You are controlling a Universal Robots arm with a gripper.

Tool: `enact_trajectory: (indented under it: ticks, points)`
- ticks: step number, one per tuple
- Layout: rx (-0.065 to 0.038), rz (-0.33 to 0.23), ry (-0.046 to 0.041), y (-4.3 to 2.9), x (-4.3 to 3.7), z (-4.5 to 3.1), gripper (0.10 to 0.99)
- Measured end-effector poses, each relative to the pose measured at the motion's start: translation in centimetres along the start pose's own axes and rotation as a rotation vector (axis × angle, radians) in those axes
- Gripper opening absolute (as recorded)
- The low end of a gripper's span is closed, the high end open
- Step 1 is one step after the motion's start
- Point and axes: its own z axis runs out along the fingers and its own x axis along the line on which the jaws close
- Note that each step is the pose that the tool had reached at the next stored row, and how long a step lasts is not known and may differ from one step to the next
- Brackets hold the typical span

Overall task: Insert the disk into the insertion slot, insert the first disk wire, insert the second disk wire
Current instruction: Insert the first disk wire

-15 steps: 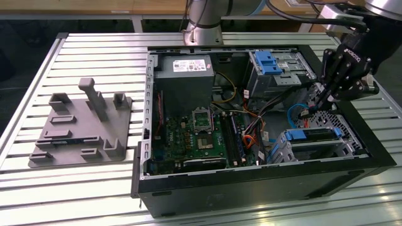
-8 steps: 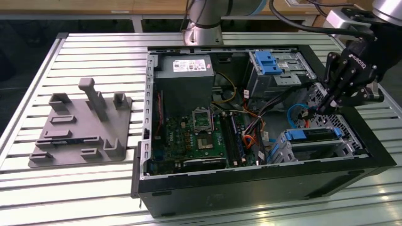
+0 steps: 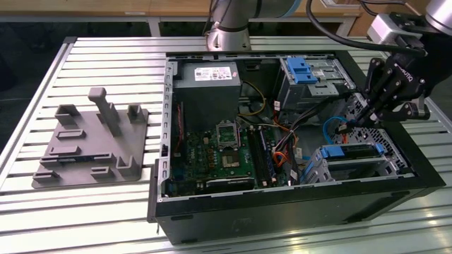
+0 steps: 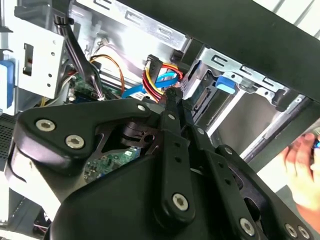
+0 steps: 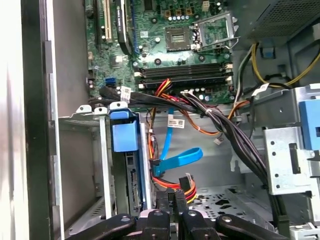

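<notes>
Exterior view, L to R: grey plastic fixture plate [image 3: 84, 143] on slatted metal table [image 3: 71, 222]. Next, open black PC tower case [image 3: 282, 211] w/ green motherboard [image 3: 219, 153]. At the exterior view's right, flat silver-grey disk in blue plastic carrier [image 3: 351, 152] sits inside the small grey perforated sheet-metal insertion slot [image 3: 392, 145]. My black gripper [image 3: 352, 123] hangs just above the slot, fingers drawn together; in the first wrist view the tips are just beside a black connector on red-yellow-orange wires [image 5: 187, 181], near a blue flat cable [image 5: 177, 157]; can't tell if I pinch the connector.

Cables [image 5: 225, 131] crowd the gap beside the disk [image 5: 124, 136].
</notes>
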Motion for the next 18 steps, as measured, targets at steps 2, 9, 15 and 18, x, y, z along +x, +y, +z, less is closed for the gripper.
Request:
enact_trajectory:
  ticks: [2,9,15,18]
  points:
    - [-0.001,-0.001,-0.0122,-0.02,0.22,0.00,0.165]
    - [-0.001,-0.001,-0.0126,-0.02,0.24,0.00,0.165]
    - [-0.001,-0.010,-0.0121,-0.04,0.25,0.01,0.165]
    - [-0.002,-0.023,-0.0131,-0.05,0.25,0.03,0.165]
